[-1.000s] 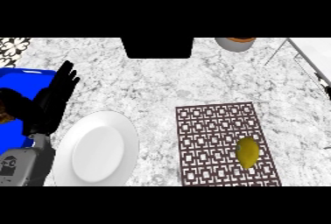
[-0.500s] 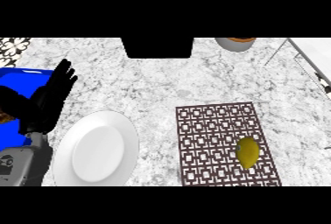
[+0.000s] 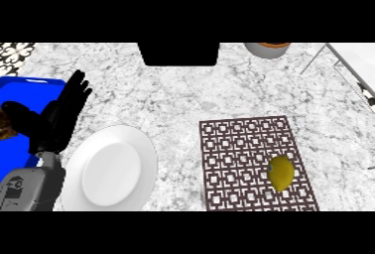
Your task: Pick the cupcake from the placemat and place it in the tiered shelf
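The left hand [image 3: 60, 113] stands at the left side of the counter [image 3: 183, 94], its fingers straight and spread apart, pointing up the view, with nothing in them; its grey forearm [image 3: 29, 188] comes in from the lower left corner. The hand lies over the right edge of a blue tray [image 3: 22, 87], and its thumb reaches left across the tray toward a brown thing [image 3: 6, 128] that shows only partly at the view's left edge. Just right of the hand sits a white plate [image 3: 110, 168], bare, near the lower edge. The right hand shows nowhere in the view. Right of the plate, and apart from it, lies a brown placemat [image 3: 253, 144] with a pale lattice pattern. On the mat's lower right part rests a small yellow-green oval thing [image 3: 281, 172], lying lengthwise up and down the view; it looks more like a fruit than a cupcake, and it is the only thing on the mat. It is well apart from the left hand, with the plate between them. At the top middle stands a black block [image 3: 179, 53], and right of it a grey round pot [image 3: 267, 49] with an orange-brown top, cut off by the view's upper limit. In the upper right corner thin grey rails [image 3: 344, 67] of a white frame slant across the counter.
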{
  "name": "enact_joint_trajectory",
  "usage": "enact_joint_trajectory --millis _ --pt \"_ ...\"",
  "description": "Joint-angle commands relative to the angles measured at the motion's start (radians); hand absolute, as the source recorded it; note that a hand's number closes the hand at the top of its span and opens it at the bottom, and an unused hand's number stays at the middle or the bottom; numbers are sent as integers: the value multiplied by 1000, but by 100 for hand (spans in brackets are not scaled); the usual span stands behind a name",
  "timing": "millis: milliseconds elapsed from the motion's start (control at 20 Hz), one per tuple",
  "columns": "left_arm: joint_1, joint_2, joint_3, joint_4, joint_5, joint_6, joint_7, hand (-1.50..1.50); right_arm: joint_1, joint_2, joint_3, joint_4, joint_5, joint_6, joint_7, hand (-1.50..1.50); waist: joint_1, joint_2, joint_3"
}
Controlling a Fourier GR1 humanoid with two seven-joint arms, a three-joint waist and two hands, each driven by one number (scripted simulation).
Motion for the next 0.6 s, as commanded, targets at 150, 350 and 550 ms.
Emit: enact_joint_trajectory --millis 150,350,550 --pt "-13 2 21 -15 -8 -19 32 0 44 -59 -45 117 -67 11 -120 150 -3 -1 0" --pt "-18 13 65 89 15 -69 -57 0 18 -94 -15 311 -5 -74 -259 150 1 1 0" --pt "-22 -18 24 -32 -9 -4 51 0 -41 -82 -15 353 37 -168 -97 150 8 0 -1"
